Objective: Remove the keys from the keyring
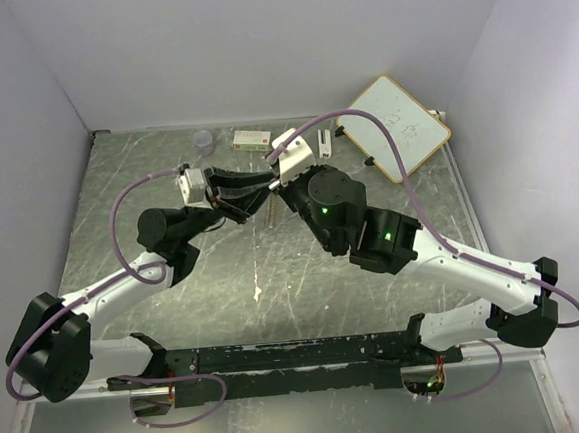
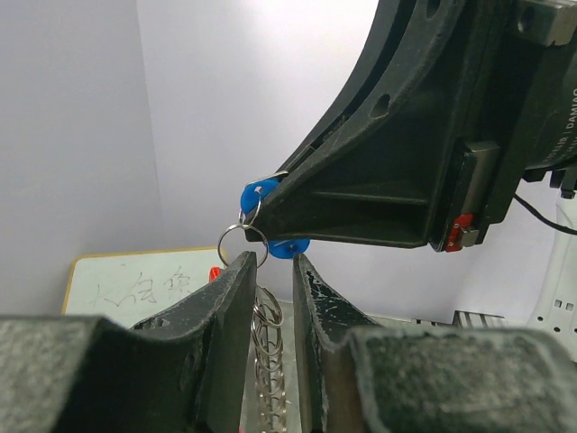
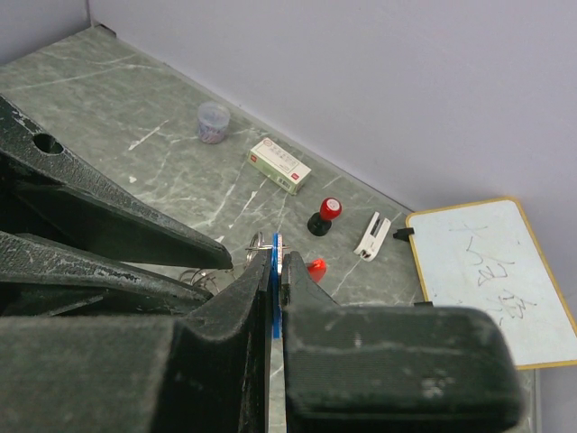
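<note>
While both arms meet above mid-table, the right gripper point(image 3: 273, 257) is clamped flat on the blue-headed key point(image 2: 257, 194). Jaws are all but together, and only a thin blue edge shows between the pads in the right wrist view. From the left wrist view, blue plastic sticks out above and below the tip of the black finger.

Keyring point(image 2: 220, 244): a thin silver wire loop threaded through the blue head, held up off the table and just touching the tip of one left finger.

Left gripper point(image 2: 275, 262): narrow gap, closing on a chain of rings point(image 2: 268, 316) that hangs from the keyring. The chain fills most of the gap and touches a pad. Its lower links are small, silver and jagged-looking, too blurred to separate. The top view shows the chain dangling below the two grippers.

Textures:
- The finger pads on both grippers are black and rough, with worn grey edges.
- The table point(image 3: 135, 99) is grey-green with pale marbled veins.

Background, all well apart from the grippers:
- a small clear cup point(image 3: 214, 122)
- a white box point(image 3: 279, 166) with a red and green label
- a red-and-black knob point(image 3: 325, 215) standing upright
- a white clip point(image 3: 371, 234)
- a whiteboard point(image 3: 487, 280) with an orange frame and faint writing

A small red piece point(image 3: 315, 268) sits just beyond the right fingertips. I cannot tell what it is.
</note>
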`<action>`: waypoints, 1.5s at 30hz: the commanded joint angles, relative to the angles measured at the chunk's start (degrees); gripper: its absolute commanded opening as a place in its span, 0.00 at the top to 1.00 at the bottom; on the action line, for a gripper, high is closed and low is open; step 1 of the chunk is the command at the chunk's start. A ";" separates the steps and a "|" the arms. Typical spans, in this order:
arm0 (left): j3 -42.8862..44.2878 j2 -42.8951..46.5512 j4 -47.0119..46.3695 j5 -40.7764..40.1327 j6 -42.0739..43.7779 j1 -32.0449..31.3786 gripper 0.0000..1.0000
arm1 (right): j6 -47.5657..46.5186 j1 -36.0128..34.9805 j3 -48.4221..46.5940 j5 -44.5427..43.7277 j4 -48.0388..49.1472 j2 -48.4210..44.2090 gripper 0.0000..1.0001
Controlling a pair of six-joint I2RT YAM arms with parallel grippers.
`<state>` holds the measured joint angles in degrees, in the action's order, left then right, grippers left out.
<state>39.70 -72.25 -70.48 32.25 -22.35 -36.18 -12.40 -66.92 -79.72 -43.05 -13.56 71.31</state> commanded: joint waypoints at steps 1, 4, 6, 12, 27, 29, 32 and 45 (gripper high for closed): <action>1.91 0.62 -1.01 0.25 0.60 -0.92 0.66 | 0.41 0.05 -1.91 -0.05 2.22 0.06 1.00; 1.69 1.50 -0.31 0.11 1.32 -1.56 0.66 | 0.28 -0.02 -1.84 -0.06 2.47 0.11 1.00; 1.89 1.96 0.82 -0.05 1.60 -2.05 0.66 | 0.28 -0.02 -1.91 0.02 2.57 0.20 1.00; 1.91 2.80 3.53 -1.95 5.11 -3.39 0.64 | 0.60 0.00 -2.10 0.46 2.57 0.50 1.00; -1.49 5.95 5.94 -11.18 12.15 -5.61 0.70 | 0.56 0.03 -2.46 0.88 2.38 0.85 1.00; -2.01 6.65 5.42 -11.26 12.76 -6.12 0.69 | 0.54 0.01 -2.37 0.94 2.53 0.92 1.00; -2.25 7.41 6.47 -12.28 14.31 -6.86 0.66 | 0.58 0.03 -2.36 0.95 2.58 1.03 1.00; -7.13 10.04 3.75 -26.01 20.29 -10.66 0.54 | 0.71 0.03 -2.46 1.30 2.22 1.03 1.00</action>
<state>34.37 -64.23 -63.59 13.15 -5.30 -45.67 -12.01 -66.92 -80.36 -41.74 -13.21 72.27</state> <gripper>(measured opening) 0.453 0.026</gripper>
